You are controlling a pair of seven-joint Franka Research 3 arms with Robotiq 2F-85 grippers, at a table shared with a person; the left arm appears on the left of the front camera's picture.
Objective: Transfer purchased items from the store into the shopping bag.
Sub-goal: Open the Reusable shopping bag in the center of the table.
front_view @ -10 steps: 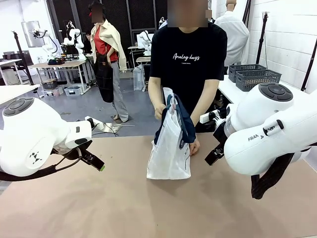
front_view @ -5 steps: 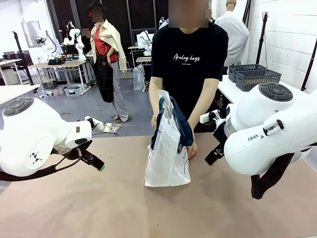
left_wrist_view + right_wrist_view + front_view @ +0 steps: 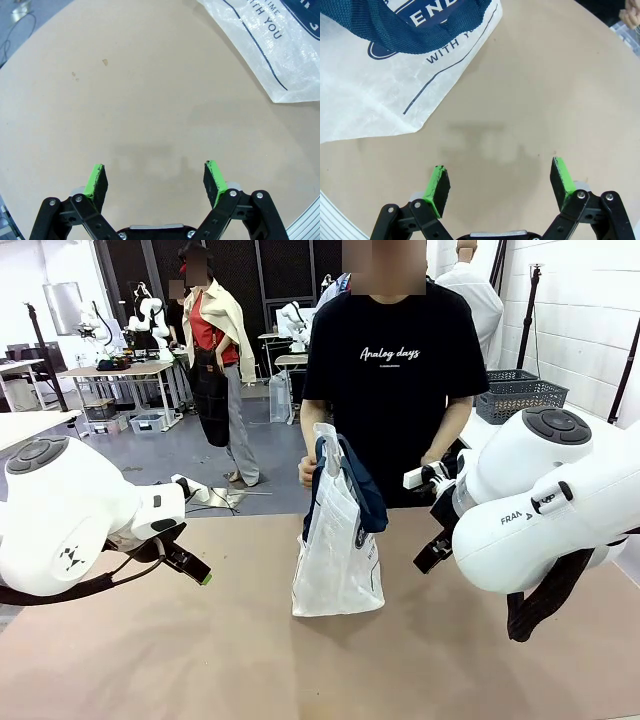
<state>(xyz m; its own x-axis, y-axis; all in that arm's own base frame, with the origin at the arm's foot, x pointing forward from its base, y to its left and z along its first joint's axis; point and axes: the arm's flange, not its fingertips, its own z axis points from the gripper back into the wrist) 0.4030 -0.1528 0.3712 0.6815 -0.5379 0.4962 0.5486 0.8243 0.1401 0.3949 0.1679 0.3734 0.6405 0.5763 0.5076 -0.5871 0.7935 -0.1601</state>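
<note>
The shopping bag (image 3: pixel 337 560), translucent white with navy strap handles and navy print, stands upright on the tan table at the far middle. The person behind it holds its top with one hand (image 3: pixel 307 472). A corner of the bag (image 3: pixel 280 45) lies at the top right of the left wrist view, and the bag (image 3: pixel 380 85) fills the upper left of the right wrist view. My left gripper (image 3: pixel 190 565) (image 3: pixel 155 179) hangs open over bare table, left of the bag. My right gripper (image 3: pixel 432 552) (image 3: pixel 501 182) is open to the bag's right, with nothing in it. The purchased items are out of view.
Grey lattice baskets (image 3: pixel 522 395) sit on a white side table at the back right; I cannot tell whether one is the store. The tan table (image 3: pixel 250 660) is bare between my arms but for the bag. The person's other hand (image 3: pixel 432 462) is raised near my right arm.
The person has straightened up and lifted one hand off the bag's base. The bag shifted slightly left and stands straighter. Neither arm has moved.
</note>
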